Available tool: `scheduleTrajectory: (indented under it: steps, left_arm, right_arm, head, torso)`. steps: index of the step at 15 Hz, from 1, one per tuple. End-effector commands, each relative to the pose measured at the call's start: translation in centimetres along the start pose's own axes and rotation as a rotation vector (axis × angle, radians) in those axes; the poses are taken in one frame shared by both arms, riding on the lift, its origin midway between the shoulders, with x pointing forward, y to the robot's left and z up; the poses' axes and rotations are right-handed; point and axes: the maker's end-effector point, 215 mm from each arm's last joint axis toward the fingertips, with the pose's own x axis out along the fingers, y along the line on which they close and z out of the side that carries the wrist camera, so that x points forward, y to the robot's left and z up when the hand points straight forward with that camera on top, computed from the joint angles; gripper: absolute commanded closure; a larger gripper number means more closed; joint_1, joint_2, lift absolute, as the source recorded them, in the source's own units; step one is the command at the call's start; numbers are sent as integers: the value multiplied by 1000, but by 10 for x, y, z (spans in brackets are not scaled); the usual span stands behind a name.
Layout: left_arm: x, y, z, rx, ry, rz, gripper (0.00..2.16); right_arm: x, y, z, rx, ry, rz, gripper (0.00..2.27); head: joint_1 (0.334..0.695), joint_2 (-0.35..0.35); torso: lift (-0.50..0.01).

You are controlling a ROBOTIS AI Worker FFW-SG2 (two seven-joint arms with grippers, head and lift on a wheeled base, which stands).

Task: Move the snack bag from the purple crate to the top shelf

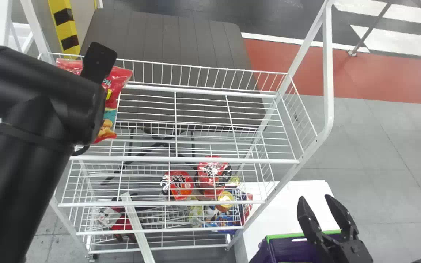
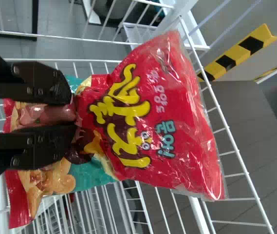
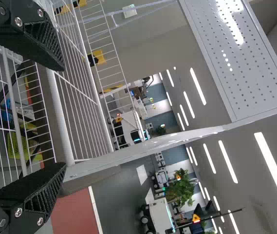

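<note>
In the head view my left gripper (image 1: pixel 99 61) is at the left end of the rack's top shelf (image 1: pixel 214 159), partly behind its own arm. The red snack bag (image 1: pixel 117 82) shows around it over that end. The left wrist view has the left gripper (image 2: pixel 74 111) shut on the snack bag (image 2: pixel 162 117), its film bunched between the fingers. My right gripper (image 1: pixel 314 197) is open and holds nothing, above the purple crate (image 1: pixel 291 250) at the lower right. In the right wrist view the right gripper (image 3: pixel 64 117) is spread wide beside the rack's wire side.
Lower shelves hold red packages (image 1: pixel 181 184), a yellow-lidded item (image 1: pixel 225 201) and other goods. A white surface (image 1: pixel 287 204) lies by the crate. The rack's white side post (image 1: pixel 328 73) rises at its right end, and a wire rail (image 1: pixel 196 76) runs along the top shelf's back.
</note>
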Motion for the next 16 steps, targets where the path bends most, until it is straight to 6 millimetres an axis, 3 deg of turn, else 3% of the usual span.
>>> scheduleTrajectory:
  steps: [1,8,10,16]
  left_arm:
    - [-8,-1,9,-15,-51,10,2138]
    - [-44,5,103,-130,-473,77,2142]
    - [-47,5,110,-156,-536,99,2142]
    - [-32,-9,103,-183,-609,128,2142]
  right_arm:
    - [0,0,-1,1,1,1,130]
    - [0,0,-2,3,1,-2,130]
    - [-2,-2,-1,2,0,-3,130]
    - [-2,1,2,-1,-4,5,130]
  head:
    - [695,-216]
    - [695,-238]
    - [695,-242]
    - [695,-251]
  torso:
    - [1]
    - [1]
    - [1]
    - [1]
